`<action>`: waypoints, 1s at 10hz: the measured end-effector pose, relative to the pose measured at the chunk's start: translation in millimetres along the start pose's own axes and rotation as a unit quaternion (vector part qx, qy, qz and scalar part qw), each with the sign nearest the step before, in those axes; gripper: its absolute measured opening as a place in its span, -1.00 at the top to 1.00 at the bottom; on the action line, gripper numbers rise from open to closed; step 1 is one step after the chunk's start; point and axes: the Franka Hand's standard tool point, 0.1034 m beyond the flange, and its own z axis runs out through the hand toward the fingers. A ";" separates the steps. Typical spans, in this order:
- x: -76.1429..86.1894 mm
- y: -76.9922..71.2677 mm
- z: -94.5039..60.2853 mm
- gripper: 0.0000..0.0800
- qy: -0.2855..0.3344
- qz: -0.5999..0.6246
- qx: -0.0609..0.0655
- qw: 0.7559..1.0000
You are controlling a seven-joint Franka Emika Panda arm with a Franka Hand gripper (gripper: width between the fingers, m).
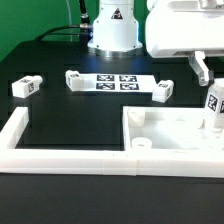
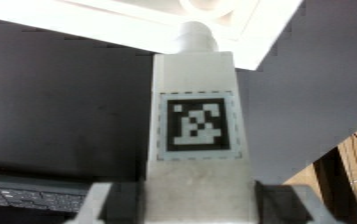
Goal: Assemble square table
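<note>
Gripper [image 2: 189,203] is partly closed. Both fingers [image 2: 104,205] clamp the sides of 1 leg [image 2: 196,90], so it's a firm hold. The leg's tag [image 2: 196,125] faces the wrist cam, and the round peg [image 2: 194,38] at the far end points at the tabletop [image 1: 170,130]. In the exterior view the leg is upright over the tabletop's part nearest the exterior view's right. Can't tell if the peg touches the slab or sits just above it.

Counts:
- **Tabletop:** 1, lying flat on the black table [image 1: 70,115].
- **Legs:** 4 total, 1 held + 3 loose on the table, all lying down.
  - 2nd leg [image 1: 163,92] is just beyond the tabletop's far edge.
  - 3rd leg [image 1: 74,77] is farther from the tabletop, twd the exterior view's left.
  - 4th leg [image 1: 27,86] is well apart from the tabletop, farthest twd that same side.
- **Marker board:** 1 [image 1: 115,82], w/ 4 tags, flat beyond the tabletop's far edge. It lies btwn the 2nd & 3rd legs, each just beside one end.
- **Border wall:** 1 [image 1: 60,155], low, white, L-shaped. The tabletop's near edge sits against it. The wall runs on from the tabletop twd the exterior view's left, then turns back.
- **Robot base:** 1 [image 1: 112,30], beyond the marker board, well apart from the tabletop.
</note>
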 end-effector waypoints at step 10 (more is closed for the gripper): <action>-5.6 -12.9 1.2 0.27 -0.047 -0.008 0.011 0.999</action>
